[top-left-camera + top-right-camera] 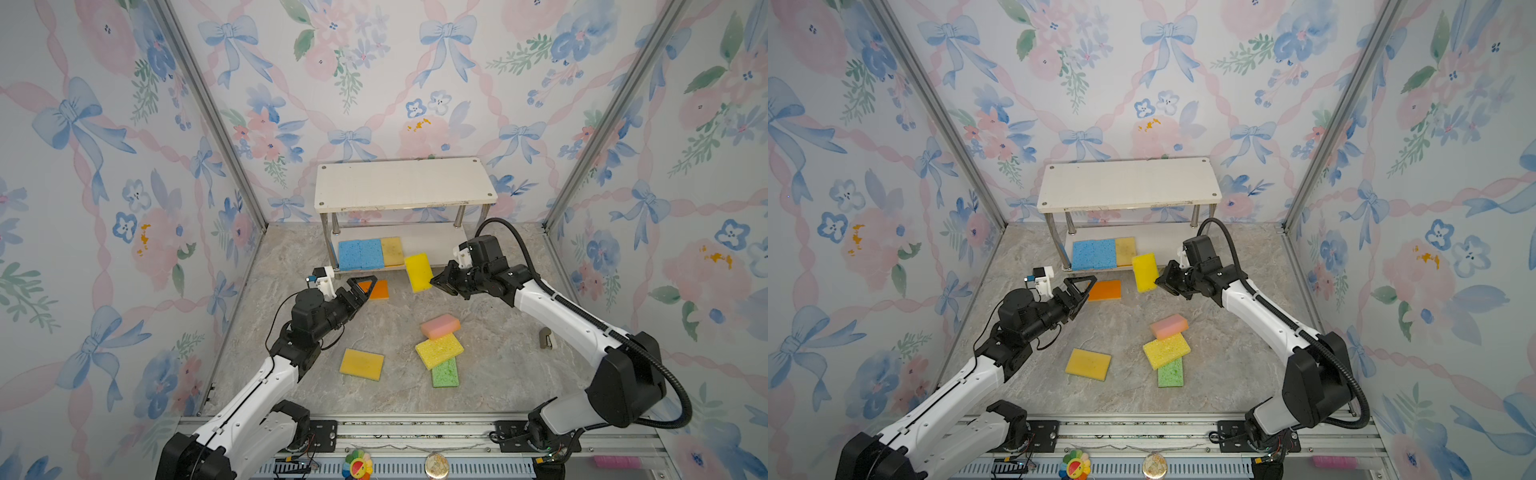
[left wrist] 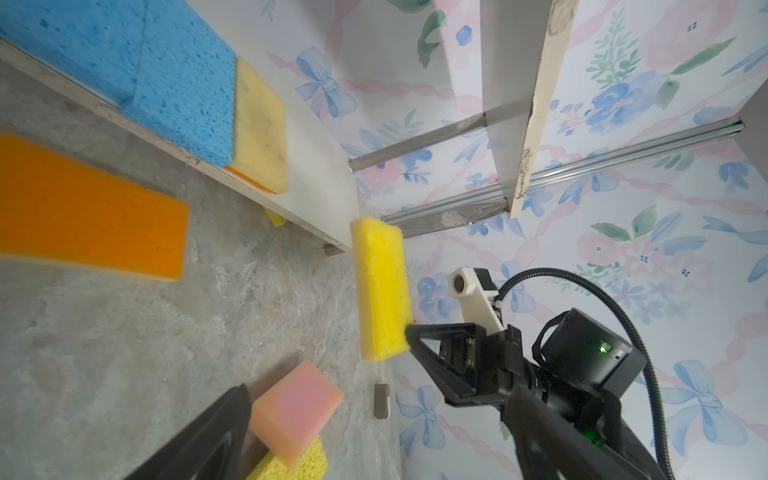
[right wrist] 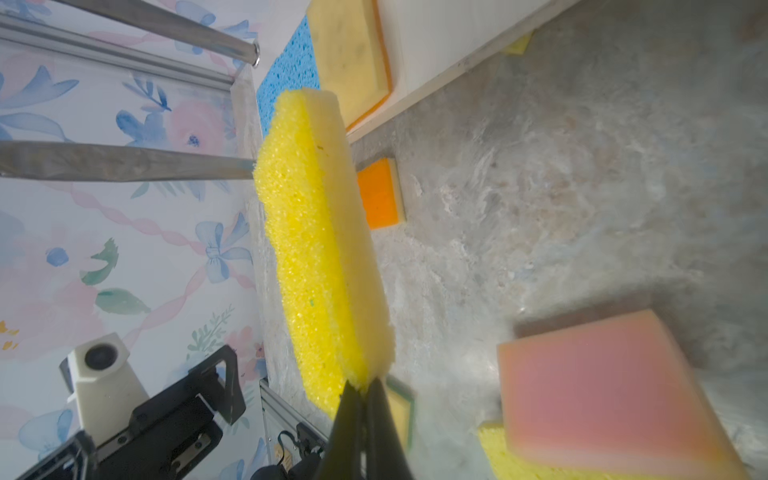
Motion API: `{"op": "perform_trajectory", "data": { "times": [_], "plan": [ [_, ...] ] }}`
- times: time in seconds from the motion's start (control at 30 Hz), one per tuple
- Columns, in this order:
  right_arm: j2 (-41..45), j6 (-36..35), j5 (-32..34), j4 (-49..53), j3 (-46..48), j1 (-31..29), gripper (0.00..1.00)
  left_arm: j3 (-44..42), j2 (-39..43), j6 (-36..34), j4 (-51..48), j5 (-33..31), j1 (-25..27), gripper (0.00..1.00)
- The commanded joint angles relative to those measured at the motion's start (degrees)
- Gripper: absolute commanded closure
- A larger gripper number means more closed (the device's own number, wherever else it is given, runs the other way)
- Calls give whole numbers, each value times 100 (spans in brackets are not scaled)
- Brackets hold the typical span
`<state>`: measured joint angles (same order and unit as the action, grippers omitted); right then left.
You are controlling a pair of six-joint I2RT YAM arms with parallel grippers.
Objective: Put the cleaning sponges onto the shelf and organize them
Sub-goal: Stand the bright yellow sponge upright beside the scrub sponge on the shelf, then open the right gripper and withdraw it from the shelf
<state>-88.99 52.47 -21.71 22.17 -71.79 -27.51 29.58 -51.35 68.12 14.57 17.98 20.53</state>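
My right gripper [image 1: 433, 281] is shut on the edge of a yellow sponge [image 1: 418, 272], held on edge above the floor just in front of the shelf [image 1: 403, 183]; the right wrist view shows the jaws pinching that yellow sponge [image 3: 324, 249]. On the lower board lie two blue sponges [image 1: 359, 254] and a tan sponge [image 1: 392, 251]. My left gripper [image 1: 370, 291] stands open and empty over the near end of an orange sponge [image 1: 380, 289] on the floor. Pink [image 1: 440, 325], yellow [image 1: 439, 350] and green [image 1: 445, 372] sponges overlap mid-floor; a yellow-orange sponge [image 1: 362, 364] lies alone.
A small grey object [image 1: 547, 337] lies on the floor by the right arm. A bit of yellow sponge [image 2: 275, 217] peeks from under the shelf's lower board. Wallpapered walls close in three sides; a metal rail [image 1: 415, 432] runs along the front.
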Motion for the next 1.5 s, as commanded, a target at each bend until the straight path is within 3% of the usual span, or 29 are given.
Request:
{"op": "perform_trajectory", "data": {
  "times": [0.0, 0.17, 0.4, 0.9, 1.47],
  "plan": [
    [-625, -115, 343, -351, -500, 81, 100, 71, 380, -486, -1017, -70, -189, 2],
    [-1566, -324, 571, -729, -1120, 107, 100, -141, 1034, -453, -1417, 115, -547, 2],
    [-2016, -227, 861, -1363, -1292, 201, 100, -295, 1483, -430, -1719, 451, -853, 2],
    [-2520, -618, 773, -1695, -1472, 557, 100, -130, 1076, -563, -1723, 723, -994, 2],
    [-3107, -606, 522, -1592, -1975, 564, 100, -343, 1144, -501, -1729, 889, -1139, 2]
  ]
}}
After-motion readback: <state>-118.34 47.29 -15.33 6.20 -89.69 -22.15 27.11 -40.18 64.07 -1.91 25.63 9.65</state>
